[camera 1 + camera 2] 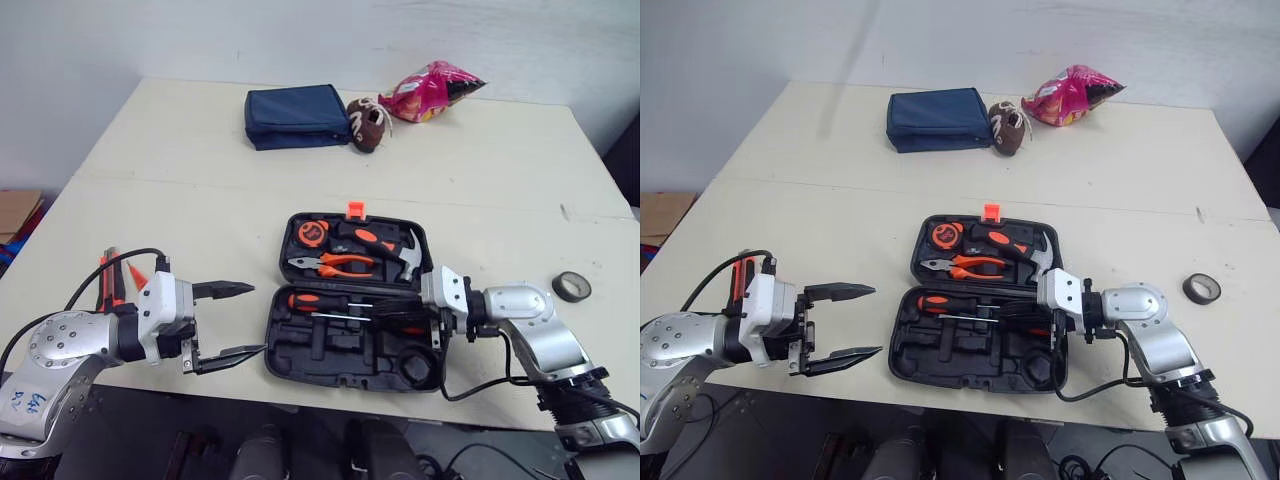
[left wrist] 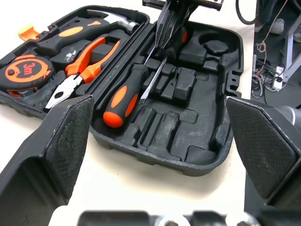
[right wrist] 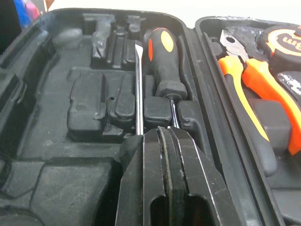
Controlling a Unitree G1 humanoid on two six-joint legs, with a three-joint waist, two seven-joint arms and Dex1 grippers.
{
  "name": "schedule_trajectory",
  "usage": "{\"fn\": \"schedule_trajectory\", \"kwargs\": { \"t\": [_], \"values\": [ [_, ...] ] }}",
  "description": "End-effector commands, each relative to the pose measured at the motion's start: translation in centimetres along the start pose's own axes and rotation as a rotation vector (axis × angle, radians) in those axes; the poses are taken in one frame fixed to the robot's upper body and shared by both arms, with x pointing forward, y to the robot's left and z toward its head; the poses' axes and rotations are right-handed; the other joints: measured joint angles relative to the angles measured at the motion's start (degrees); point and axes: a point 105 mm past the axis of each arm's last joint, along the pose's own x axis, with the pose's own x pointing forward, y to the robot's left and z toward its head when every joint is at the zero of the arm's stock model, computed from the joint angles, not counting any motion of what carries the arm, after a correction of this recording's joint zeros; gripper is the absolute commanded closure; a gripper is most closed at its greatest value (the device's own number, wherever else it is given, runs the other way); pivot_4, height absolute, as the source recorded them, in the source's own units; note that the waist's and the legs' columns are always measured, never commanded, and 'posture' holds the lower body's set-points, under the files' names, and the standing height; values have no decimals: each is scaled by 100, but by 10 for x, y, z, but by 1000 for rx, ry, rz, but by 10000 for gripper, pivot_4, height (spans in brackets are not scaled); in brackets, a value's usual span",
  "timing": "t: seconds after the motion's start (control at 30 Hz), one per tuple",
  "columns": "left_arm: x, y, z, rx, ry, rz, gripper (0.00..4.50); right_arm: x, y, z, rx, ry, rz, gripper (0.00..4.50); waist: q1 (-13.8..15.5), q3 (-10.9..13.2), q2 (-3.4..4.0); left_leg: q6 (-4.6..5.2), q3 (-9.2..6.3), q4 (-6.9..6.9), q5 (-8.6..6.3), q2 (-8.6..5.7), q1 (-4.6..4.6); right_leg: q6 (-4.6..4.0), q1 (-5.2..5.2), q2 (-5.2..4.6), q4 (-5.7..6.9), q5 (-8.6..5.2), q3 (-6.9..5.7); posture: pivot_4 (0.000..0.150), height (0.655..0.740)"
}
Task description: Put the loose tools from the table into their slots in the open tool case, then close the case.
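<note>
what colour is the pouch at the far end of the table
Navy blue pouch, best seen in the left eye view.

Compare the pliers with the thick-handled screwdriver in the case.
The pliers lie in the far half of the tool case, beside the tape measure; the screwdriver lies in the near half. The pliers' handles are orange; the screwdriver's handle is black with orange patches. The pliers' nose points to the robot's left; the screwdriver's shaft points to its right. Both lie flat in moulded slots.
</note>
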Motion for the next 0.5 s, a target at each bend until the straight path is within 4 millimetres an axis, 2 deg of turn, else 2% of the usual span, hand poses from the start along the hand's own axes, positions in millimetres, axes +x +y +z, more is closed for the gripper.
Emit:
{"fn": "schedule_trajectory", "kwargs": {
  "t": [0.03,0.3,0.37,0.5],
  "values": [
    [0,-1,3,28,-6,10,0,12,31,-35,36,159,116,44279,-13,-6,-9,-1,-1,-1,0,1,3,-1,2,0,0,0,0,1500,7400],
    [2,0,2,24,-2,15,0,15,28,-44,-10,202,70,44279,-87,-27,-39,-4,-4,-2,-2,3,14,-2,12,0,0,-1,1,1500,7400],
    [1,1,1,28,2,23,0,13,23,-29,-25,128,70,44279,-83,-27,-38,-5,-4,-2,-2,3,14,-2,12,-1,0,-1,1,1500,7400],
    [-6,9,2,44,9,65,0,-2,5,19,-28,-103,-7,44279,-71,-18,-25,-4,-7,-3,-3,2,0,-2,5,-1,-7,-1,-2,1500,7400]
  ]
}}
